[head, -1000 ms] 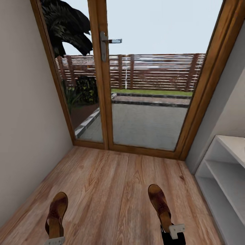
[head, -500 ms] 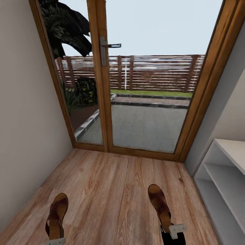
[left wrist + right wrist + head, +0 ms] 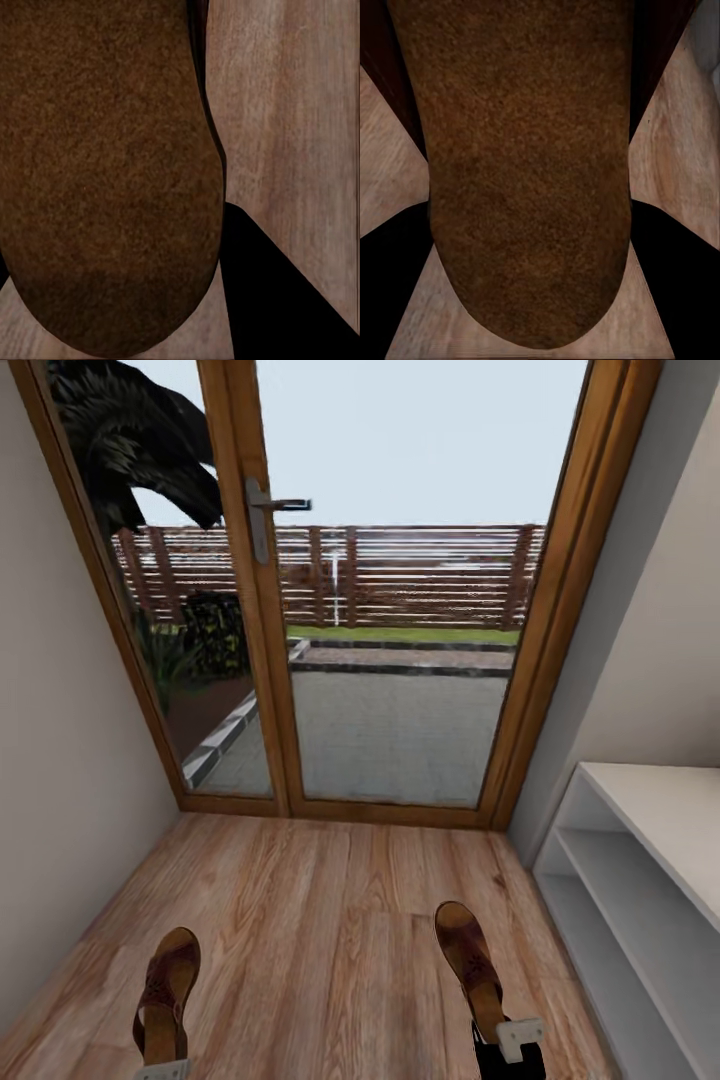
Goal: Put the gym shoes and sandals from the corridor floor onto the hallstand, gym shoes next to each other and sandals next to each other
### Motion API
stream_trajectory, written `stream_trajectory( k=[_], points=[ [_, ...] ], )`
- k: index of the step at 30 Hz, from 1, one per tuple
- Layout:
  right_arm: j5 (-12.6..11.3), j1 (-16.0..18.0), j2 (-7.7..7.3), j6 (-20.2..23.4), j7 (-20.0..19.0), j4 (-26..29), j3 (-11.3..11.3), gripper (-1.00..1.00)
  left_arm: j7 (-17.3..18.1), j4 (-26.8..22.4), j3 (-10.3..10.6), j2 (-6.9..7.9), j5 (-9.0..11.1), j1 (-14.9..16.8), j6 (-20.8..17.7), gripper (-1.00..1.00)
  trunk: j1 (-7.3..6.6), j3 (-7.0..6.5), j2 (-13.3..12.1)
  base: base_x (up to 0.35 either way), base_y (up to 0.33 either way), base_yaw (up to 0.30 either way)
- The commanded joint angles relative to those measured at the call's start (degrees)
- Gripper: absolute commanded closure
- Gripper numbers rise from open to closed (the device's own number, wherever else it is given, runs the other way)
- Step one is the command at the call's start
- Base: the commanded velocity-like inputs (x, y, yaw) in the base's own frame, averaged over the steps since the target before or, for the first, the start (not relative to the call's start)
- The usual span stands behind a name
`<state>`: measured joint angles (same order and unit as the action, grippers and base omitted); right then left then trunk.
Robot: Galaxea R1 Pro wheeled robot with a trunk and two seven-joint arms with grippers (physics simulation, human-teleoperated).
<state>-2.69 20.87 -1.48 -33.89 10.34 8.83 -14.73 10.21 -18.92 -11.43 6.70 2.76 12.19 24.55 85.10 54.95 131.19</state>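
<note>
Both sandals are carried: 1 [image 3: 167, 1000] is pinched at the heel by the left gripper [image 3: 160, 1071], 1 [image 3: 472, 965] by the right gripper [image 3: 520, 1038]. The hallstand [image 3: 640, 830], just right, is seen without shoes; placement remains.

1. Left sandal [image 3: 166, 1000]: brown leather, open, tan footbed, toe pointing away toward the glass door; heel end at the head view's lower edge, just above a pale gripper tip. Up close, rounded brown sole [image 3: 105, 172] over the planks.
2. Right sandal [image 3: 470, 960]: same brown make, toe forward, tilted slightly; heel meeting a pale gripper tip. Up close, brown sole [image 3: 525, 172] flanked by dark finger shapes.
3. Well apart from each other, side by side across the corridor floor [image 3: 320, 920]: light brown wood-grain planks.
4. Hallstand [image 3: 640, 880]: pale grey-white, against the right wall, flat top, two long open shelves, both bare; right sandal nearer it.
</note>
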Motion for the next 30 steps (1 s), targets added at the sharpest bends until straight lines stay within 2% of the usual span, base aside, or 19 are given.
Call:
stream_trajectory(
  k=[1,9,26,30],
  points=[
    [-0.29,0.05,-0.01,-0.12,0.21,-0.04,-0.48,1.0,0.51,0.02,-0.35,-0.02,0.19,0.02,0.08,1.0,-0.01,0.02,0.02,0.0,0.0,-0.266],
    [-0.29,0.05,-0.01,-0.12,0.28,-0.01,-0.47,1.0,0.51,0.04,-0.36,-0.15,0.51,0.02,0.6,1.0,-0.01,-0.21,0.02,0.01,0.052,-0.223],
    [-0.29,0.05,-0.01,-0.12,0.27,-0.04,-0.47,1.0,0.6,0.02,-0.35,-0.11,0.16,0.02,0.68,1.0,-0.01,-0.23,0.02,0.001,0.302,-0.009],
    [-0.29,0.05,-0.01,-0.12,0.23,-0.04,-0.47,1.0,0.6,0.03,-0.35,-0.06,0.09,0.02,0.68,1.0,-0.01,-0.23,0.02,0.0,0.311,-0.129]
  ],
)
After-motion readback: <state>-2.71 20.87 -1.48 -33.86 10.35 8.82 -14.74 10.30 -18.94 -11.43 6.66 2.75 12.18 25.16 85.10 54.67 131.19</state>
